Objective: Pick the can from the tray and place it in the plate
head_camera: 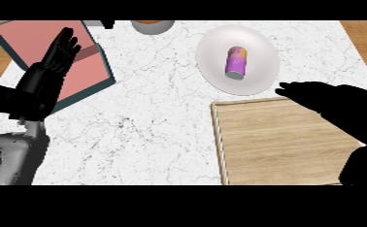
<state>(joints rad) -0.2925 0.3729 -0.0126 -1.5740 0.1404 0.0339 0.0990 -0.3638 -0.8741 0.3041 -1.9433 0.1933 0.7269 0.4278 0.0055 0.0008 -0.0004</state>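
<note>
Right robot hand (pixel 315 94), fingers straight & empty, at plate (pixel 212 55) near-right rim; can (pixel 237 62) inside, fwd-left of it, axis near-to-far; left robot hand (pixel 54 61) open, farther off.

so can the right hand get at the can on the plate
Probably yes: the right hand is just beside the plate, above the tray, and nothing stands between it and the can lying on it.

Purple cylindrical can (pixel 237 62) on its side in white round plate (pixel 215 51), just beyond the right hand (pixel 323 97); rectangular wooden tray (pixel 272 138) under that hand, both on marble worktop (pixel 158 114).
</note>
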